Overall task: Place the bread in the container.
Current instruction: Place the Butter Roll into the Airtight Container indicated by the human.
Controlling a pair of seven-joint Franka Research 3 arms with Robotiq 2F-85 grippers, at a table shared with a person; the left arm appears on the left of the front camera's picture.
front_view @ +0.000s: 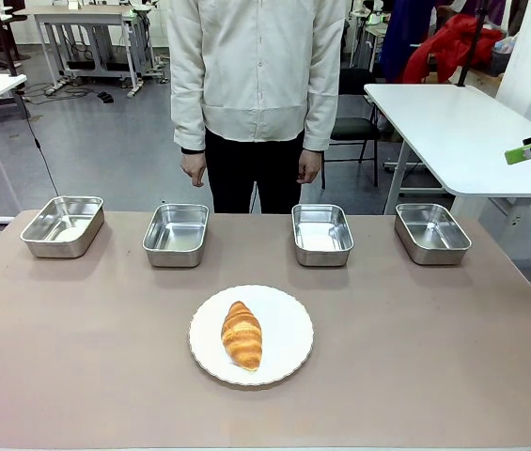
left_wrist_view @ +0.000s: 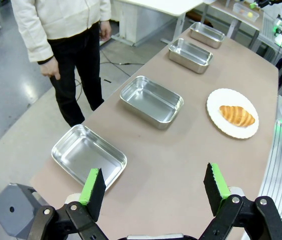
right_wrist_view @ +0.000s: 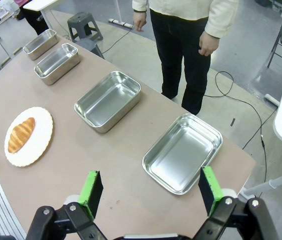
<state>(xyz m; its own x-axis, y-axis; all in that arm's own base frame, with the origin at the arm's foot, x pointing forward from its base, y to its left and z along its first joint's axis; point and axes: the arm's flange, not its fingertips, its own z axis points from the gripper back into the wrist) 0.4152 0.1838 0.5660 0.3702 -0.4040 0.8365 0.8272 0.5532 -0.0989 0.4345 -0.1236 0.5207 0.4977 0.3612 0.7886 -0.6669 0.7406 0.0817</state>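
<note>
on the brown tabletop [front_view: 77, 357], bread [front_view: 242, 334] lies on a white plate [front_view: 288, 324] near four pans [front_view: 176, 235]; both jaws apart

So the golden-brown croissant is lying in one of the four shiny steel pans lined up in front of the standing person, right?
Not quite: the golden-brown croissant lies on the round white scallop-edged plate; the front view shows all four shiny steel pans empty.

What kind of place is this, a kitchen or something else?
Probably a robotics lab, not a kitchen: white work tables stand on a grey floor with loose cables, and the near table holds four identical steel pans and one croissant on a plate.
</note>
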